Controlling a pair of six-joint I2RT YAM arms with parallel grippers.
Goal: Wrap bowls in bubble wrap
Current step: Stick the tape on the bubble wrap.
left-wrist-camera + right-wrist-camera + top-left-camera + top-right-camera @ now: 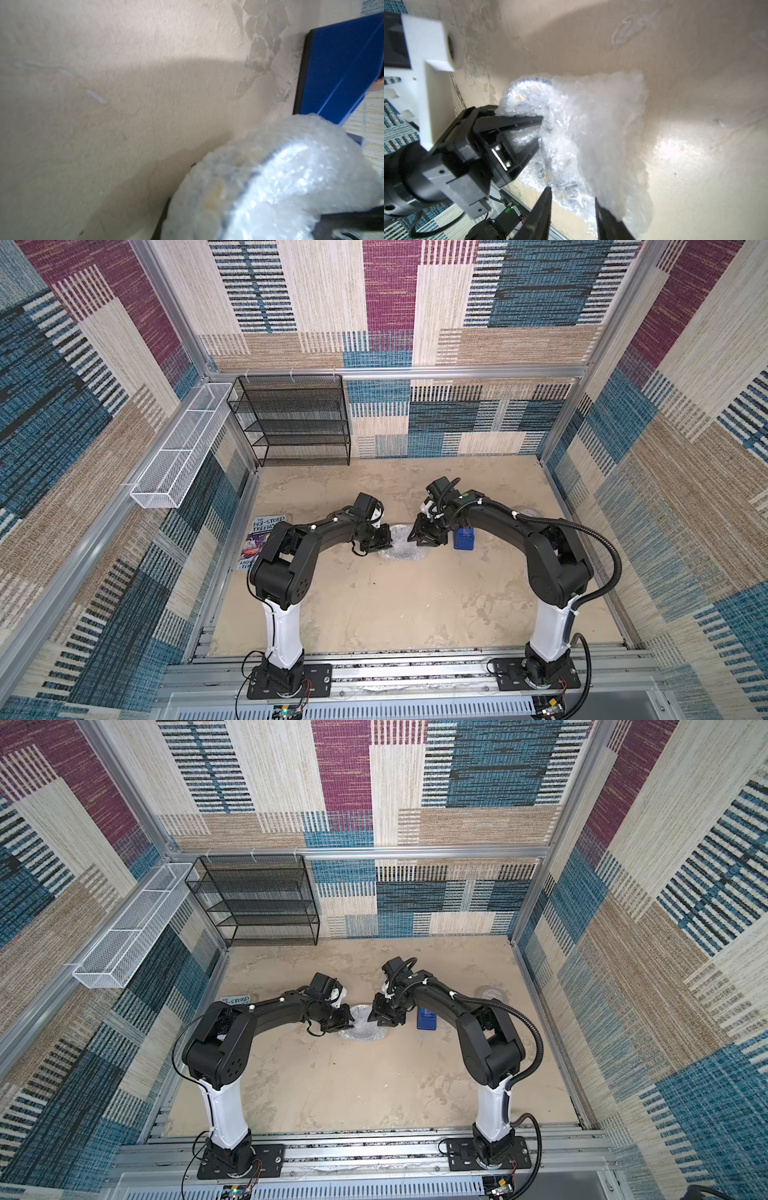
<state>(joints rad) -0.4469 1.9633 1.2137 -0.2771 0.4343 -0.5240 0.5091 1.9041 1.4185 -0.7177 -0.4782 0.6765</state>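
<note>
The bubble wrap (400, 548) lies bundled near the middle of the table (374, 605) with the bowl (209, 187) inside it, the left claw (384, 543) at its left edge and the right claw (417, 538) at its right edge. Just to the right of the right claw stands the tape dispenser (464, 537), and a clear round bowl lies further right and behind, near the right wall; a book (259, 545) lies at the table's left edge, partly under the left arm. In the back left corner a wire shelf rack (299, 418) stands against the back wall, and a wire basket (178, 448) hangs on the left wall above the table.
</note>
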